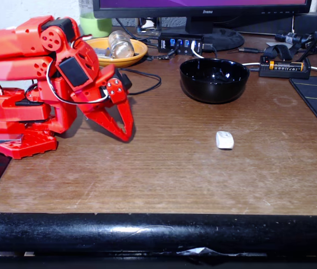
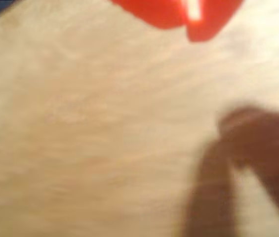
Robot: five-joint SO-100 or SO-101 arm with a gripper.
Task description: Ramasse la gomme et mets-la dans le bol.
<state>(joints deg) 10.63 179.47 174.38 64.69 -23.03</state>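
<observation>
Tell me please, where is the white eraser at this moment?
In the fixed view, the eraser lies on the bare wooden table, right of centre, in front of the black bowl and well to the right of the red gripper.

Readable marks — very few

In the fixed view the monitor (image 1: pixel 203 7) carries small white lettering on its lower bezel, too tiny to read surely — and the orange battery (image 1: pixel 286 65) bears dark print, likewise illegible.

Fixed view: claw (image 1: pixel 125 133) left on table (image 1: pixel 164 179); gomme (image 1: pixel 224 139) right of it; bol (image 1: pixel 214 79) behind gomme.
</observation>
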